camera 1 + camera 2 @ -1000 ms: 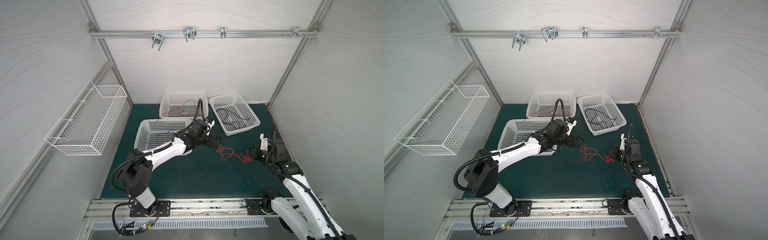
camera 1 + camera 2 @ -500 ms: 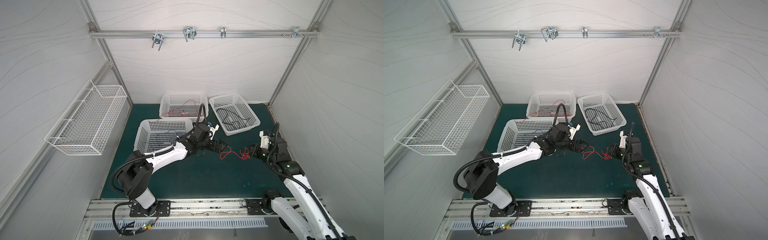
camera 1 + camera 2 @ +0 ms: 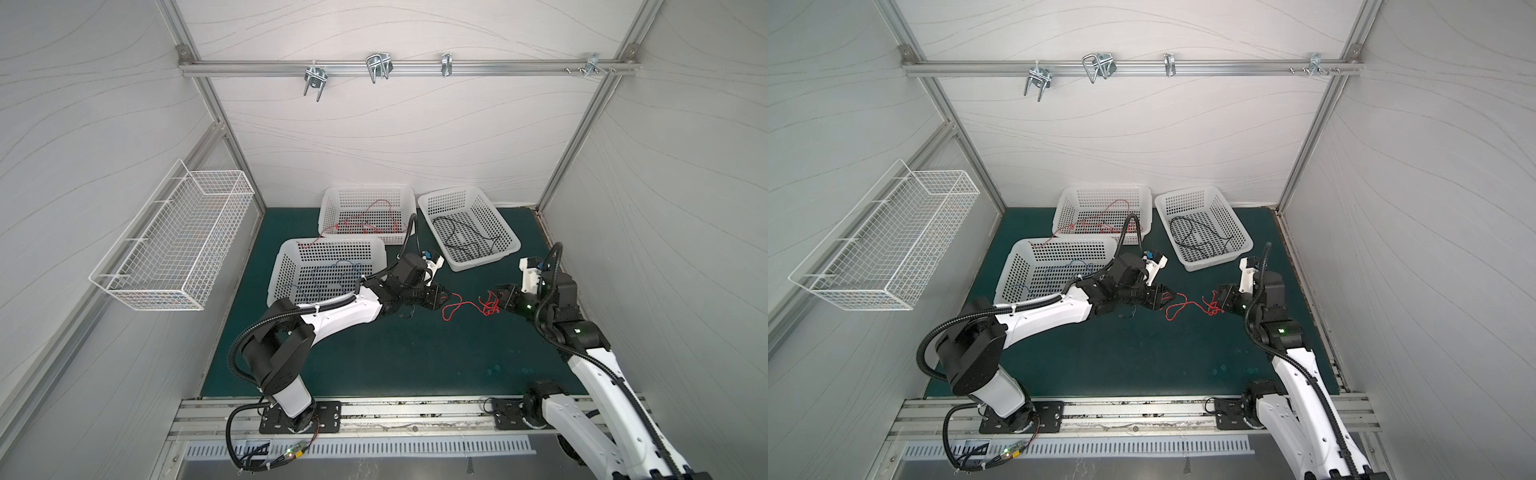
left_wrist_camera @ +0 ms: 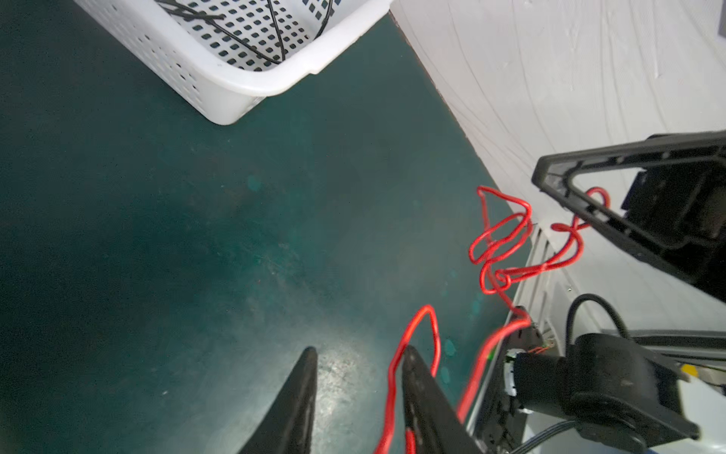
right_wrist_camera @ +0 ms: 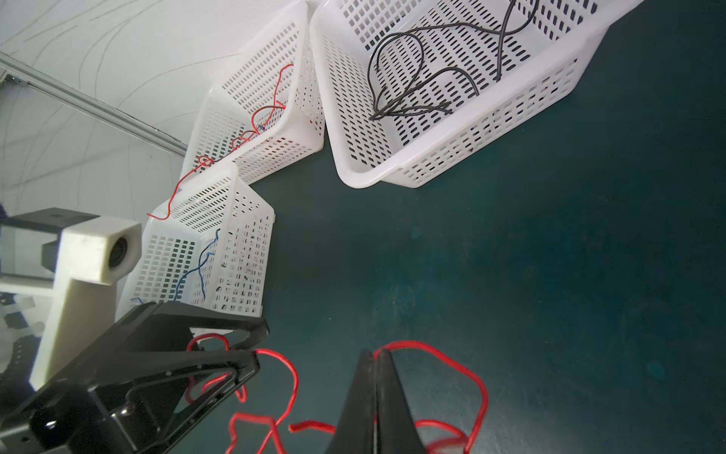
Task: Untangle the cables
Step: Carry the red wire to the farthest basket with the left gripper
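The cables are mostly sorted by colour into three white perforated baskets at the back of the dark green worktop. One red cable is loose in the middle.

Farthest left, a wire basket hangs on the side wall. Next comes the near-left basket, which holds a blue cable. Behind it, the rear basket holds red strands, and one trails over the rim toward the near-left basket. To its right, the angled basket holds black cables.

In front of the baskets, the left tool reaches low to one end of the loose red cable. In the left wrist view its fingers stand apart with a clear gap. The cable runs through that gap beside one finger and loops out past its tip.

From there the cable spans in loose kinks to a tangled bunch at the right tool. I cannot tell whether the cable touches the worktop. The right wrist view shows the right tool's fingers pressed together, clamped on the red cable, which comes out at the closed tips.
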Robot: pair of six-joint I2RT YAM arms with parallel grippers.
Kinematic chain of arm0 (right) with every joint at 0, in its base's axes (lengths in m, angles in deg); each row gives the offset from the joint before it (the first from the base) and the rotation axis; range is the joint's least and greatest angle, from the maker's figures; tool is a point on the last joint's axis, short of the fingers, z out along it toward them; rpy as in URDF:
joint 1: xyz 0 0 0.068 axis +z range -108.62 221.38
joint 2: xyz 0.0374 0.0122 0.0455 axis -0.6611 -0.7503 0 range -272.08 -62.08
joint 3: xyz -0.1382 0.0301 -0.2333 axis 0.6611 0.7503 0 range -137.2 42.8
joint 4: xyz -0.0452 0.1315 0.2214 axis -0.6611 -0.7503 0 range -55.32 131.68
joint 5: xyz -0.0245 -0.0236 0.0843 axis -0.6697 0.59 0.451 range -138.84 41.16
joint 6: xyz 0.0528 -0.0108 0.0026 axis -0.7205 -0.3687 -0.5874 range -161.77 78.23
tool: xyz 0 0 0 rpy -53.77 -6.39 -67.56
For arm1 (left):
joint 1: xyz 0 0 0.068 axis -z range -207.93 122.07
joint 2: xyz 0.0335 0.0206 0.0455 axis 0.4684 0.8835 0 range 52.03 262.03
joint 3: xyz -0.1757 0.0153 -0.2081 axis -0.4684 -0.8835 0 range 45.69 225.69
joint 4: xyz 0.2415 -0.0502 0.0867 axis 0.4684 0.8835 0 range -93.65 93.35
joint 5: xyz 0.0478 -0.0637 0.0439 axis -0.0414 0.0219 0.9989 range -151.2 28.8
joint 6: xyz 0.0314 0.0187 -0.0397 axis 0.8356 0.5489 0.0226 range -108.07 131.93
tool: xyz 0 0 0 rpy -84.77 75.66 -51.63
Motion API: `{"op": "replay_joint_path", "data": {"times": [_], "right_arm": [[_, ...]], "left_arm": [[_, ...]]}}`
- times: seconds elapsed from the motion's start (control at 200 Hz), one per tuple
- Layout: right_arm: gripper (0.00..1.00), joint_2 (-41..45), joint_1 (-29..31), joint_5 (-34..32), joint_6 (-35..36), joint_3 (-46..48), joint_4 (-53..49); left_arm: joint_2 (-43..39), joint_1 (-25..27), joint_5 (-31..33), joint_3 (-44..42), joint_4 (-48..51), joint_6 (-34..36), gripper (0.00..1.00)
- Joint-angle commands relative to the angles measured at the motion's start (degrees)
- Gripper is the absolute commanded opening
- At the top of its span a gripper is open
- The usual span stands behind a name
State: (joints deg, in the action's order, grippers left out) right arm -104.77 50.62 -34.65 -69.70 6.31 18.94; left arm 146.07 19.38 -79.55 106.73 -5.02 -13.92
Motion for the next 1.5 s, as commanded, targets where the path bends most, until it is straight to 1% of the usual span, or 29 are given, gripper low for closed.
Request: {"op": "replay_joint_path", "data": {"times": [0.0, 0.055, 0.19, 0.33, 0.4, 0.49, 0.615, 0.735, 0.84, 0.93, 1.071, 1.146, 1.266, 1.361, 1.496], "right_arm": [[0.00, 0.1, -0.6, 0.0, -0.6, -1.7, 0.9], [0.00, 0.0, -0.7, -0.5, -0.8, -1.7, 0.8], [0.00, -0.1, -1.2, -2.2, -1.1, -1.7, 0.1], [0.00, -0.1, -2.1, -8.4, -0.2, -2.5, -3.8], [0.00, -0.2, -2.9, -10.2, 0.1, -2.9, -5.5], [0.01, -0.3, -3.5, -9.4, 0.6, -2.7, -5.7], [0.03, -0.5, -3.6, -6.8, 0.9, -2.1, -4.2], [0.03, -0.9, -3.6, -6.8, 0.6, -2.0, -3.9], [0.13, -1.2, -3.6, -4.7, 1.1, -2.1, -2.9], [0.17, -1.4, -3.6, -3.5, 1.6, -2.4, -2.5], [0.25, -1.5, -3.7, -4.1, 2.0, -3.0, -3.2], [0.35, -1.3, -3.7, -4.1, 2.0, -2.9, -3.1], [0.45, -1.6, -3.7, -4.1, 1.9, -2.5, -3.1], [0.50, -1.8, -3.7, -3.9, 1.6, -2.0, -2.9], [0.54, -2.1, -3.7, -3.7, 1.4, -1.3, -2.7]], "left_arm": [[1.0, 0.3, 0.4, 2.0, -1.3, 0.1, 0.11], [1.0, 0.5, 0.9, 2.0, -0.9, 0.1, 0.00], [0.6, 0.5, 4.8, 1.9, 1.0, 0.2, 0.00], [-1.1, 0.5, 13.7, 1.8, 6.0, 0.8, 0.00], [-2.2, 0.4, 17.2, 1.8, 8.3, 1.4, 0.00], [-3.5, 0.3, 19.1, 1.8, 9.9, 2.2, 0.00], [-4.7, 0.1, 20.1, 2.0, 10.7, 3.1, 0.00], [-5.5, -0.4, 20.9, 2.6, 11.7, 3.5, 0.00], [-5.8, -0.7, 20.3, 3.0, 11.4, 3.6, 0.00], [-5.4, -0.7, 20.1, 4.0, 11.7, 4.2, 0.00], [-5.0, -1.0, 20.4, 5.4, 12.9, 5.0, 0.00], [-5.3, -1.1, 20.3, 6.1, 13.0, 5.8, 0.00], [-5.8, -2.0, 19.9, 7.2, 12.9, 6.7, 0.00], [-6.5, -3.2, 18.7, 7.7, 12.8, 7.0, 0.00], [-8.0, -5.2, 16.9, 7.8, 12.2, 7.5, 0.00]]}}
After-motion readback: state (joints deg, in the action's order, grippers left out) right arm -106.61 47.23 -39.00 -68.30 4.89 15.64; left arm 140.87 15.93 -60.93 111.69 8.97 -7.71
